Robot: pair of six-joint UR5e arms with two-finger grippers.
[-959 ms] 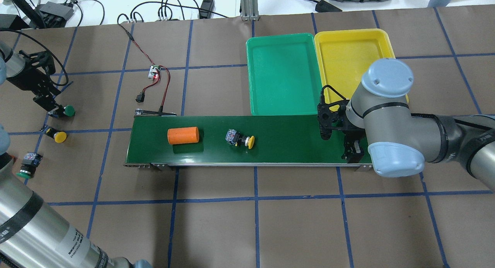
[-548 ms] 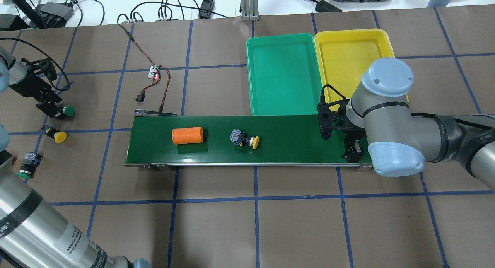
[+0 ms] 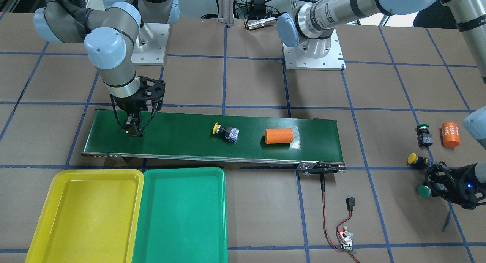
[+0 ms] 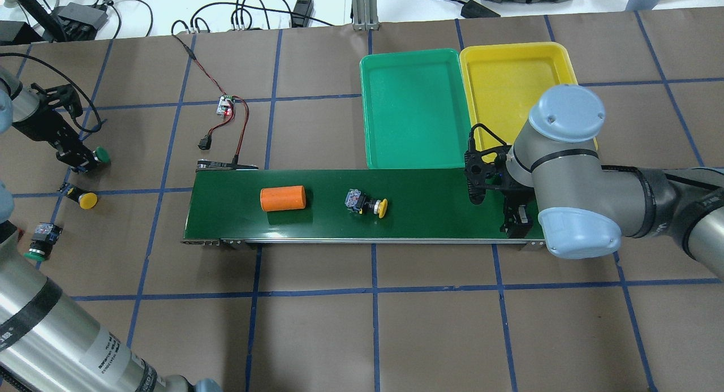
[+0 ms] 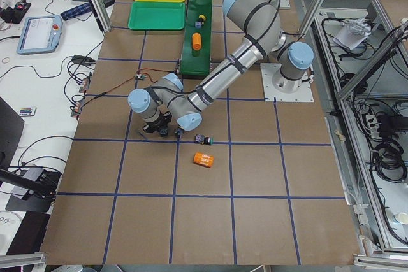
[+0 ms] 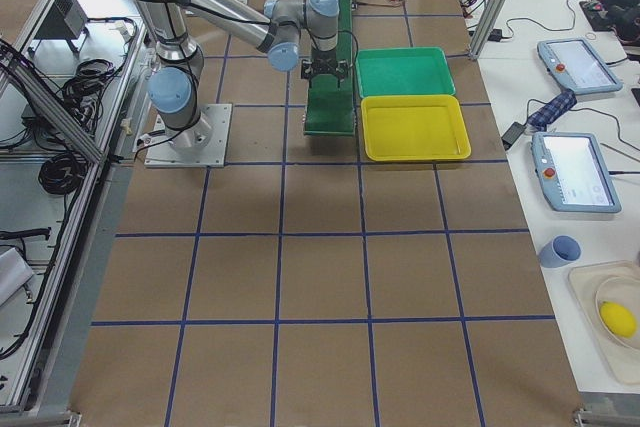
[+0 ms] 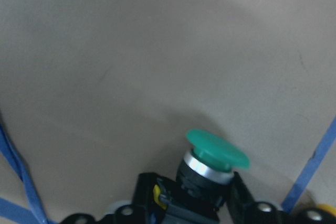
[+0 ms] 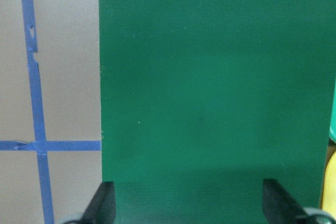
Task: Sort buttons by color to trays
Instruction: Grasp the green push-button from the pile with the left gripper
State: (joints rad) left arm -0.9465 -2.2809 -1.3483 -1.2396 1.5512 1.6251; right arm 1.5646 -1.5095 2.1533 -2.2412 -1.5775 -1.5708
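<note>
The green button [image 7: 215,156] is clamped in the left gripper [image 7: 186,205] near the table's [image 4: 362,335] left end, its body half hidden. A yellow button [image 4: 87,199] and a second green button [image 4: 42,238] lie nearby. Another yellow button [image 4: 370,205] lies mid-belt [image 4: 430,211] beside an orange cylinder [image 4: 283,198]. The green tray [image 4: 416,109] and yellow tray [image 4: 509,81] touch at the belt's far edge. The right gripper [image 8: 189,200] hangs over the belt's right end with its fingers apart. Brown paper with a blue tape grid covers the table.

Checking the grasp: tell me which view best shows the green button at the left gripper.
Left wrist-mounted: the green button fills the lower frame, its body between the left gripper fingers. Overhead exterior and front-facing show only its small green cap beside the dark gripper; in the side views it is too small to tell.
</note>
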